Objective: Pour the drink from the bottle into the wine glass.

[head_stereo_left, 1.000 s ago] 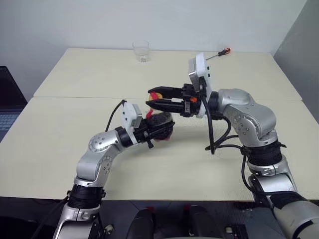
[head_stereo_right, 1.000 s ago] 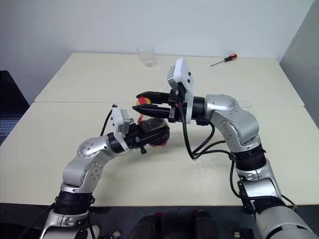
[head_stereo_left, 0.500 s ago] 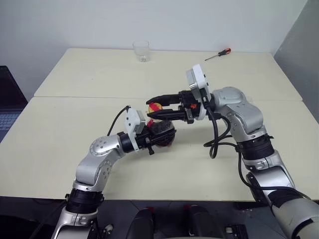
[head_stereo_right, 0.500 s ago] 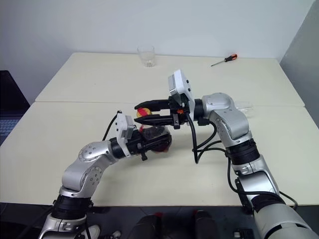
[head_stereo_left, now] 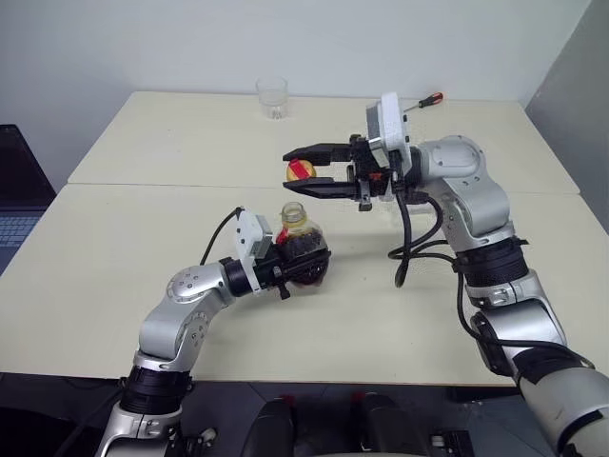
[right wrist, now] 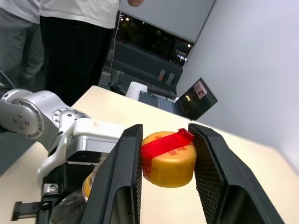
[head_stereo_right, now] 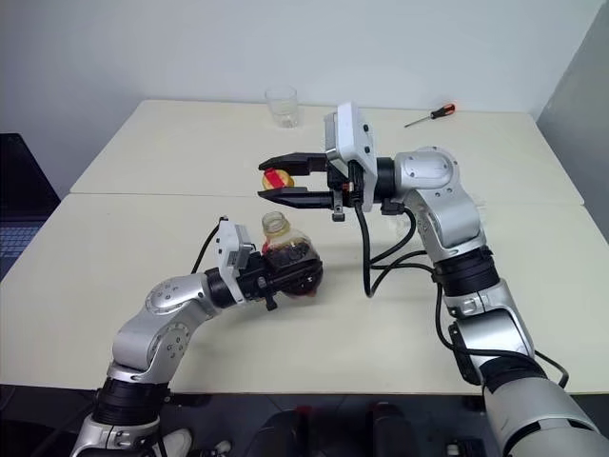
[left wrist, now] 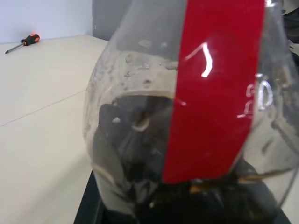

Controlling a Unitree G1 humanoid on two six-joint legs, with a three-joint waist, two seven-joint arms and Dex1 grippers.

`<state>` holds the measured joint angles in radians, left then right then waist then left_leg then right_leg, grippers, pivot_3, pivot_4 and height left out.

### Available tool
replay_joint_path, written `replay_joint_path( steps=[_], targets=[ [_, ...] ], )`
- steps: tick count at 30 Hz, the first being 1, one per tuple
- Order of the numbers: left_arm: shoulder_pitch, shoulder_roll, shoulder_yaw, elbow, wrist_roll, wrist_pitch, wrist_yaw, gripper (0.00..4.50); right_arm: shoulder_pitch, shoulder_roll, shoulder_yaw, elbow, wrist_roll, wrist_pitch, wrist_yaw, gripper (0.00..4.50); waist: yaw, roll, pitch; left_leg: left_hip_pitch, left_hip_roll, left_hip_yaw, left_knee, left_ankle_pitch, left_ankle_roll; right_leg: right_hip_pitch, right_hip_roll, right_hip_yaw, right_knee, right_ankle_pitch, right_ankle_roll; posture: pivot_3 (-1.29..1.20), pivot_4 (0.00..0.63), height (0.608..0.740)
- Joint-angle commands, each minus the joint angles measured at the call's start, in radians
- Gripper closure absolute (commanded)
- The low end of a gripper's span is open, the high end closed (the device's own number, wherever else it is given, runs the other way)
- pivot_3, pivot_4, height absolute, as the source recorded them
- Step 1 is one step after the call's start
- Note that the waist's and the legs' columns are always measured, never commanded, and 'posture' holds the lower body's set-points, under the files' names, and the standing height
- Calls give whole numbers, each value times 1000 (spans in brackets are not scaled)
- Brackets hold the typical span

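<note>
My left gripper (head_stereo_left: 303, 261) is shut on the bottle (head_stereo_left: 293, 218), a squat clear one that is held above the table near the middle. Its neck is open at the top. The dark drink (left wrist: 140, 154) fills the lower part of its body behind a red label band. Above and a little behind the bottle, my right gripper (head_stereo_left: 287, 171) points left and is shut on the yellow-and-red cap (right wrist: 168, 158). The cap hangs clear of the neck. The wine glass is hidden; only a bit of clear glass (head_stereo_right: 481, 203) peeks out behind my right arm.
A short clear tumbler (head_stereo_left: 271, 97) stands at the table's far edge. A screwdriver (head_stereo_left: 419, 102) with an orange handle lies at the far right. A laptop (head_stereo_left: 11, 195) sits off the table's left side. A person (right wrist: 70, 37) stands beyond it.
My right gripper has risen with the cap, lifting it off the bottle, whose neck now stands open. The left gripper has kept the bottle where it was.
</note>
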<state>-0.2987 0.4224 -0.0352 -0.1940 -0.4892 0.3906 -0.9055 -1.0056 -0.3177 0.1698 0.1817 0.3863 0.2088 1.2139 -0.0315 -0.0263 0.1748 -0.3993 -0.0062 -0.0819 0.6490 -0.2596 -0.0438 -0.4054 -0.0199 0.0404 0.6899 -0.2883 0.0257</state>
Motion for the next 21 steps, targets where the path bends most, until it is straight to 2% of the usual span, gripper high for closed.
replay_joint_path(
  steps=[1,7,12,16,21],
  targets=[
    [-28,-1,9,-25,-19,-15,-6,2840,-30,-16,-50,-49,46,65,-23,3248,0,0,0,0,0,0,0,0,0,0,0,0,0,0,0,0,150,740],
    [-26,19,49,-31,-23,-3,21,2840,9,-82,-106,-136,82,192,-92,3248,0,0,0,0,0,0,0,0,0,0,0,0,0,0,0,0,150,740],
    [-7,39,98,-36,-10,-4,72,2840,104,-166,-173,-289,118,340,-205,3248,2,0,0,0,0,0,0,0,0,0,0,0,-1,0,0,0,150,740],
    [-15,44,137,-9,10,-15,127,2840,248,-219,-222,-417,89,399,-342,3248,2,0,0,0,0,0,0,0,0,0,0,0,-1,0,0,0,150,740],
    [-45,20,165,30,35,-35,210,2840,469,-233,-282,-585,64,497,-541,3248,3,0,0,-1,0,0,0,0,0,0,0,0,0,0,0,0,150,740]
  ],
)
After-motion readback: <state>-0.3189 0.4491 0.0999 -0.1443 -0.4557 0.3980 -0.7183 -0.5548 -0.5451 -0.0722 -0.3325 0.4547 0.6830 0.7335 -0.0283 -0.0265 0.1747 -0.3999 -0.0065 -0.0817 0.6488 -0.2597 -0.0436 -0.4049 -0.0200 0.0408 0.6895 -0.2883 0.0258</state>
